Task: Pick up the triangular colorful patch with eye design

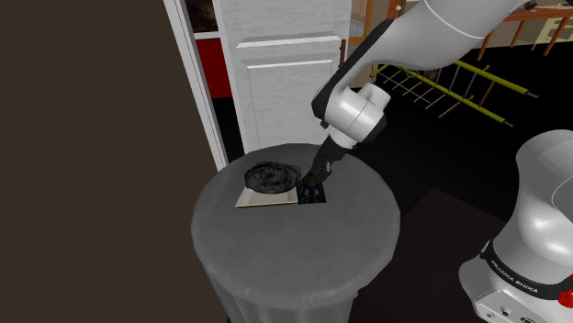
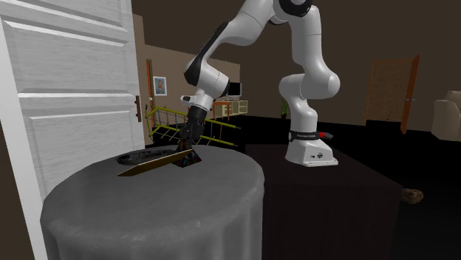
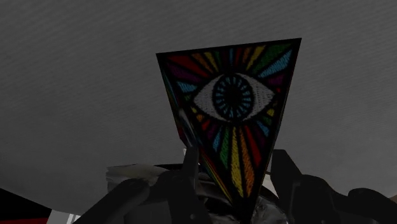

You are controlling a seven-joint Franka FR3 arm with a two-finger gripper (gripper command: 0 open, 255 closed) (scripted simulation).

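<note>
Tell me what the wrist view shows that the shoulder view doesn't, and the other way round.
Wrist view: the patch up close, a triangle with a white eye and rainbow rays on black. Shoulder view: the white arm bending down from above, a dark round object beside the patch, and a white door behind. Both: the patch, the black gripper at it, and the grey table.

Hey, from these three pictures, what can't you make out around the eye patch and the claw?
1. One edge of the patch, wrist view: partly behind the claw.
2. Its design, shoulder view: too small, covered by the claw.
3. Whether the claw grips the patch: unclear in every view.
4. What the dark round thing on the table is, both exterior views: too dim.
</note>
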